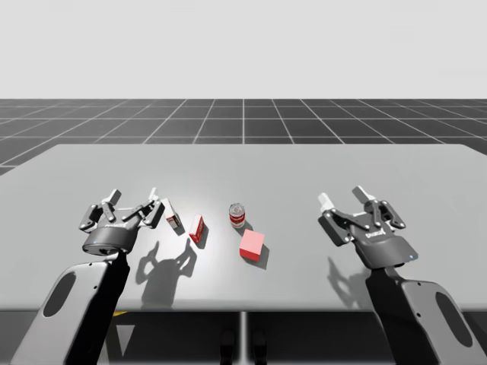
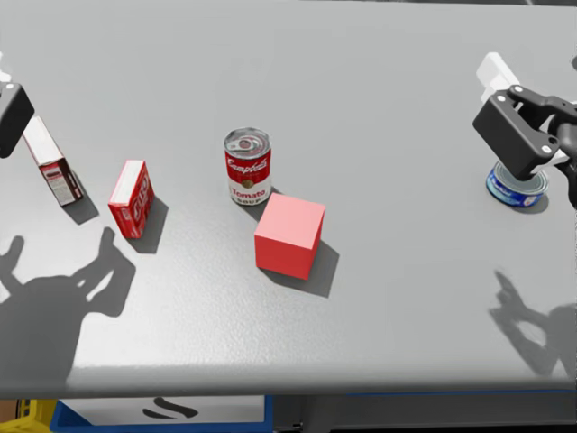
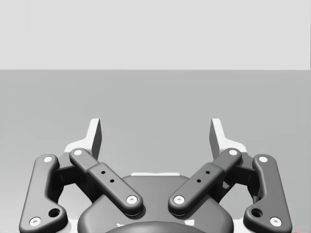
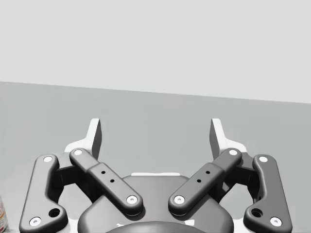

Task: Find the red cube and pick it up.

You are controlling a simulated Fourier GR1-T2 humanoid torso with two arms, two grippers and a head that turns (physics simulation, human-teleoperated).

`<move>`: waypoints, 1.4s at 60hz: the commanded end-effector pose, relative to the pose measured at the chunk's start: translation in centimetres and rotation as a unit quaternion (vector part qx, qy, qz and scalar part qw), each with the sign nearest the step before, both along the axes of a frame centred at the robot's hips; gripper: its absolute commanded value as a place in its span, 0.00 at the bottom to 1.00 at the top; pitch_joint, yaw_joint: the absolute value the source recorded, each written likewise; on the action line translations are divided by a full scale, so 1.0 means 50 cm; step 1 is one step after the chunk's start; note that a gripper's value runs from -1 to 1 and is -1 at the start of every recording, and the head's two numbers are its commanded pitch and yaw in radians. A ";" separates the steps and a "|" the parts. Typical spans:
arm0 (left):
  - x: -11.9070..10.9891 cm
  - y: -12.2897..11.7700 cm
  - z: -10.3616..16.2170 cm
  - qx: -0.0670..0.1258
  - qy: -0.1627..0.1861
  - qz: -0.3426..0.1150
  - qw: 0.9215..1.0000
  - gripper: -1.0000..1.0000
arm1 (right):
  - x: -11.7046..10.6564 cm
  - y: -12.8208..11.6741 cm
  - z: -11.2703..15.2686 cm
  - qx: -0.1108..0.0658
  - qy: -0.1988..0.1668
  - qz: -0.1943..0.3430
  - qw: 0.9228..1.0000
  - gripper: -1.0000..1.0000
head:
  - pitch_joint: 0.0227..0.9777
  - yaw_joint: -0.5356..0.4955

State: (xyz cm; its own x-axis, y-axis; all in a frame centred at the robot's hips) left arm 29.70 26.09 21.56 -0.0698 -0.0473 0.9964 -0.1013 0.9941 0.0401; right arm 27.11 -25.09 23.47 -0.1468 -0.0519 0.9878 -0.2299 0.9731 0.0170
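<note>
The grey table [image 1: 304,175] spans the high view, and both arms come in over its near edge: my left arm [image 1: 76,304] at one side, my right arm [image 1: 426,312] at the other, well apart. My left gripper [image 1: 135,199] hovers above the table with its fingers [image 3: 95,136] spread wide and nothing between them. My right gripper [image 1: 342,198] is likewise released, its fingers [image 4: 217,136] parted over bare table. The red cube [image 2: 288,236] sits flat on the table between the two arms, nearer the front edge than the other things, and neither gripper touches it. Just beside its far left corner stands an upright red-and-white can [image 2: 247,167]. Further left is a small red box [image 2: 132,198], standing on edge and apart from the can. Beyond that is a white-and-red box [image 2: 52,165], tilted and close beside my left gripper's fingers. A low blue can [image 2: 516,188] lies on the table, partly hidden behind my right gripper in the head view.
</note>
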 end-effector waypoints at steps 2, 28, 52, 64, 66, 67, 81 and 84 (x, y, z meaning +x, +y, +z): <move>0.001 0.002 0.001 -0.004 0.000 0.000 1.000 0.00 | -0.034 0.035 0.006 -0.014 0.029 0.107 0.994 0.00 | 0.90 0.47; 0.002 0.004 0.003 -0.015 0.000 -0.004 1.000 0.00 | -0.086 0.102 -0.053 -0.048 0.081 0.327 0.940 0.00 | 0.91 0.47; 0.001 0.002 0.002 -0.014 -0.001 -0.007 1.000 0.00 | -0.050 0.150 -0.125 -0.072 0.131 0.358 0.922 0.00 | 0.91 0.46; 0.001 0.002 0.003 -0.014 -0.001 -0.006 1.000 0.00 | -0.029 0.161 -0.154 -0.079 0.150 0.361 0.917 0.00 | 0.91 0.46; 0.001 0.002 0.003 -0.013 -0.001 -0.006 1.000 0.00 | -0.026 0.163 -0.158 -0.080 0.152 0.360 0.917 0.00 | 0.91 0.46; 0.001 0.002 0.003 -0.013 -0.001 -0.006 1.000 0.00 | -0.024 0.165 -0.161 -0.079 0.155 0.362 0.916 0.00 | 0.91 0.46; 0.002 0.002 0.004 -0.013 -0.001 -0.006 1.000 0.00 | 0.004 0.186 -0.192 -0.092 0.161 0.352 0.918 0.00 | 0.91 0.46; 0.001 0.002 0.003 -0.013 -0.001 -0.006 1.000 0.00 | 0.010 0.191 -0.197 -0.092 0.164 0.353 0.917 0.00 | 0.91 0.46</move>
